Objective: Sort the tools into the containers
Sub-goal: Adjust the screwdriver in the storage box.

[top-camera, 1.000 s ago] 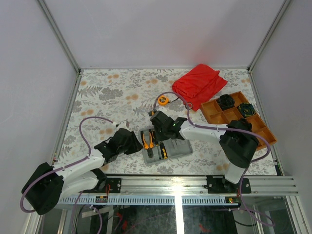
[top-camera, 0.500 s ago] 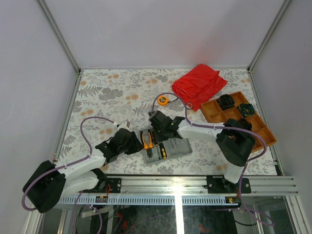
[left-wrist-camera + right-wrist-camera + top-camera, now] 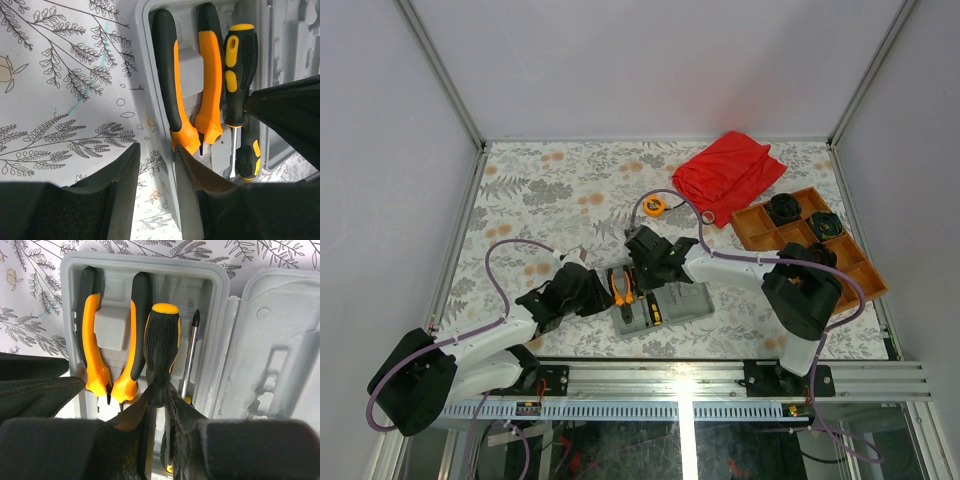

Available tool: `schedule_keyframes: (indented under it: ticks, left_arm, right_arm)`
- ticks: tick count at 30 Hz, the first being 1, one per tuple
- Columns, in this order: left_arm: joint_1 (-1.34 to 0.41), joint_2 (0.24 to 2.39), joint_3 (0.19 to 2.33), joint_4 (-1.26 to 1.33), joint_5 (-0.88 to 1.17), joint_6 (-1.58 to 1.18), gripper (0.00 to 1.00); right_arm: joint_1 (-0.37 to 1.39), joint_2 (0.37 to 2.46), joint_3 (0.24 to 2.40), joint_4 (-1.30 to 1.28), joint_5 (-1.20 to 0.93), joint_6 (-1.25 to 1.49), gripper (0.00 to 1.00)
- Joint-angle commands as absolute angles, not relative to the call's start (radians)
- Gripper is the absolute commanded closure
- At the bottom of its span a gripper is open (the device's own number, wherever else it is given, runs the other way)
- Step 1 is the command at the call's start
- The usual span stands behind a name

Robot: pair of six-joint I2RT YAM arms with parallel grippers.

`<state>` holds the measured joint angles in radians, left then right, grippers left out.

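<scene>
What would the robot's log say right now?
right hand: shut on screwdriver in tray | left hand: open, astride tray rim | pliers: in tray

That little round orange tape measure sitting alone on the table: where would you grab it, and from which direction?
Grip the tape measure across its round body, coming straight down from above. It seems to lie flat on the table, so its round edge is probably what two fingers can close on from opposite sides.

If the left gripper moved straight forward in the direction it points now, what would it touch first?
The left gripper would most likely meet the side wall of the grey tray first, with the pliers just inside it. Its height over the tray is unclear, so it might pass above.
</scene>
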<state>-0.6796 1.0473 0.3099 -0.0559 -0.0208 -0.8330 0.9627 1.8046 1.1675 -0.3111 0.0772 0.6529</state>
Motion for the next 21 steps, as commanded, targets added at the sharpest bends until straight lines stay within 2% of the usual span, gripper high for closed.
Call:
schedule_keyframes:
  ticks: [1, 7, 21]
  left_arm:
    - [-0.677, 1.057, 0.303, -0.019, -0.026, -0.818, 0.68]
    - [-0.676, 1.050, 0.305, -0.027, -0.031, -0.821, 0.68]
    - [-0.677, 1.051, 0.304, -0.024, -0.022, -0.821, 0.69]
  right_arm:
    - [0.962, 1.734, 1.137, -0.298, 0.104, 0.641, 0.82]
    - [0.962, 1.669, 1.118, -0.267, 0.106, 0.646, 0.81]
    - [0.962, 1.800, 1.190, -0.279, 0.046, 0.632, 0.78]
